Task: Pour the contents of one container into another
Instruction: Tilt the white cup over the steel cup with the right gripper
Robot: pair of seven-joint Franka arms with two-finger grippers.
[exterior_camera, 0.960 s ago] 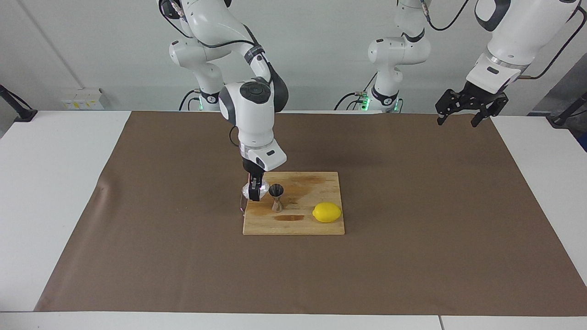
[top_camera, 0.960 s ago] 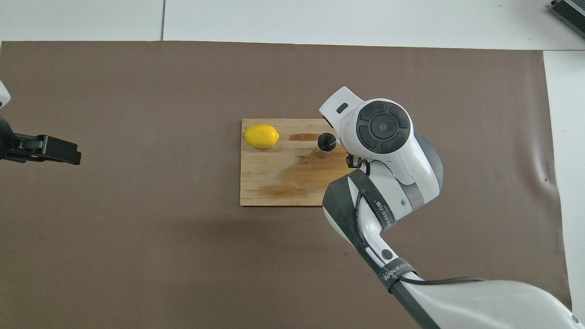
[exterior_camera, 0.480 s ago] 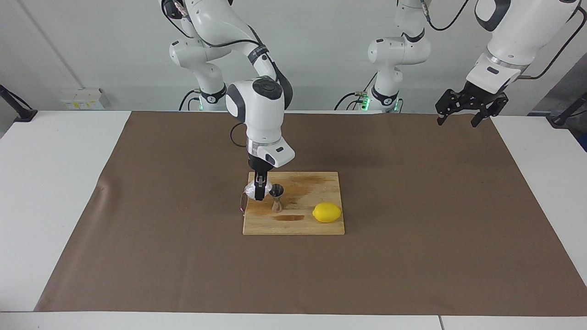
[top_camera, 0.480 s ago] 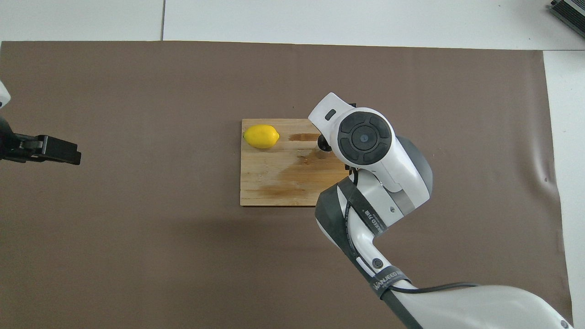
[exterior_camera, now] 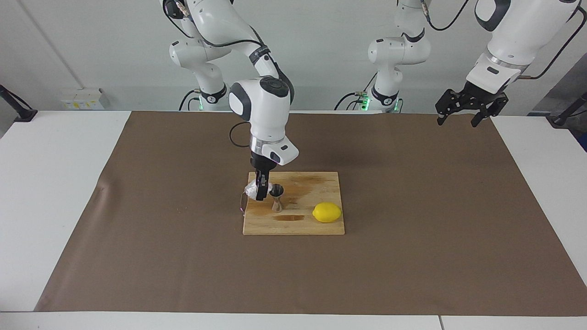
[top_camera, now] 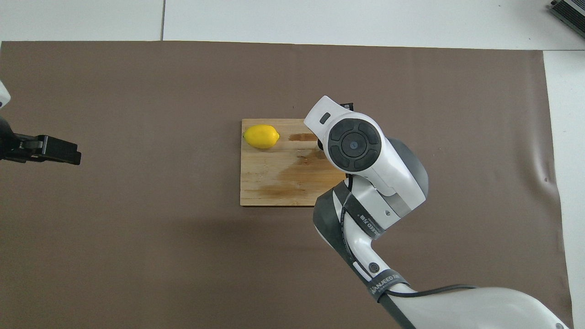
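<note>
The setting is a robotics laboratory, not a domestic kitchen. Two white industrial arms [exterior_camera: 261, 101] are mounted at one end of a white desk [exterior_camera: 55, 183], with green status lights at their bases and loose cabling trailing from them. A plain brown mat [exterior_camera: 412, 206] covers the working area. The wall is bare and pale, with a socket strip [exterior_camera: 82, 98] fixed low on it. The household items include a wooden cutting board [exterior_camera: 302, 227], a lemon and a jigger, laid out as test props.
</note>
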